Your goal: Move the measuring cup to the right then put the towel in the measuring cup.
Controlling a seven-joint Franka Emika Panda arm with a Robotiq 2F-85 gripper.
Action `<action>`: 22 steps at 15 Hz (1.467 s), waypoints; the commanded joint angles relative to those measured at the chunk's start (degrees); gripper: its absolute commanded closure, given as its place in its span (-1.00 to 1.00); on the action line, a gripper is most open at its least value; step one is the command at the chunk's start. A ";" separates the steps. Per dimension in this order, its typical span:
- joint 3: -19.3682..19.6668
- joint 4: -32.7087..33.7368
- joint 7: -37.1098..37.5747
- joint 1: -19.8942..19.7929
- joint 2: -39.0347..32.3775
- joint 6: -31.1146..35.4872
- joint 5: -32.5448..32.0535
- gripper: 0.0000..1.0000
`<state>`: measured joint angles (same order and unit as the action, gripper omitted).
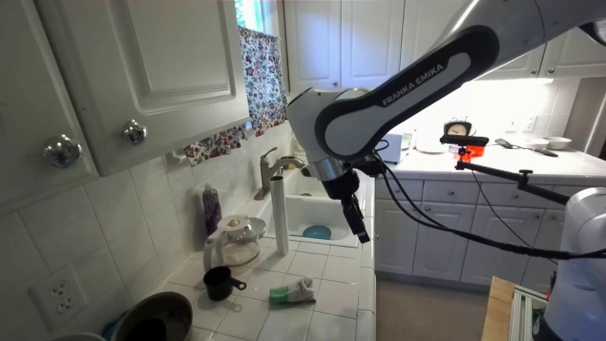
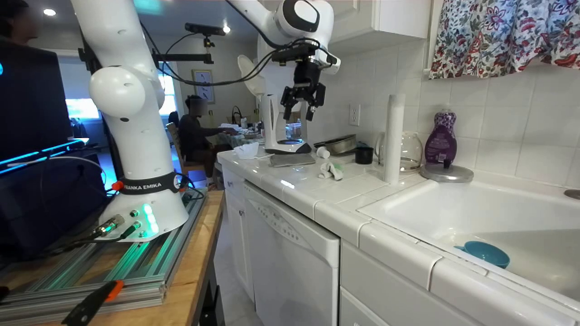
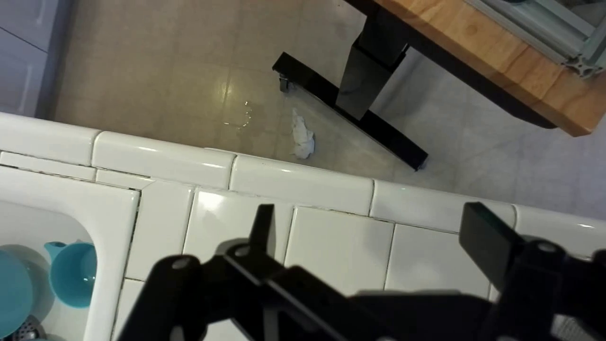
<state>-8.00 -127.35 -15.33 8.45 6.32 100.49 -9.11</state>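
Note:
The measuring cup is a small black cup with a handle, upright on the white tiled counter. It also shows in an exterior view. The towel is a crumpled white and green cloth lying on the tiles on the handle side of the cup, apart from it; it also shows in an exterior view. My gripper is open and empty, above the counter near its front edge. In the wrist view the fingers are wide apart over bare tiles. Cup and towel are out of the wrist view.
A glass carafe, a tall white cylinder and a purple bottle stand behind the cup. A dark pan lies near the wall. A sink holds teal cups. A cabinet hangs above.

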 commanded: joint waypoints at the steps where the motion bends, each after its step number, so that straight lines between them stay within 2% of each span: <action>1: 0.07 0.11 0.02 0.10 -0.25 -0.09 -0.08 -1.00; 4: 0.08 0.18 0.02 0.06 -0.21 -0.09 -0.12 -1.00; 6: -1.03 -2.34 1.44 0.82 -1.31 3.66 -3.06 -1.00; 8: -1.79 -5.60 0.29 1.37 -1.66 9.55 -5.75 -1.00; 12: -2.88 -10.34 7.78 1.68 -2.92 21.59 -12.30 -1.00; 15: -2.80 -10.98 12.37 1.67 -5.62 28.95 -11.50 -1.00; 17: -2.77 -9.88 13.51 1.73 -7.62 28.35 -10.32 -1.00; 18: -2.61 -10.69 11.15 1.68 -5.55 27.55 -10.36 -1.00; 22: -2.56 -10.33 12.38 1.72 -7.09 27.69 -10.35 -1.00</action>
<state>-10.71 -137.76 -2.90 10.01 -0.79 128.31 -19.53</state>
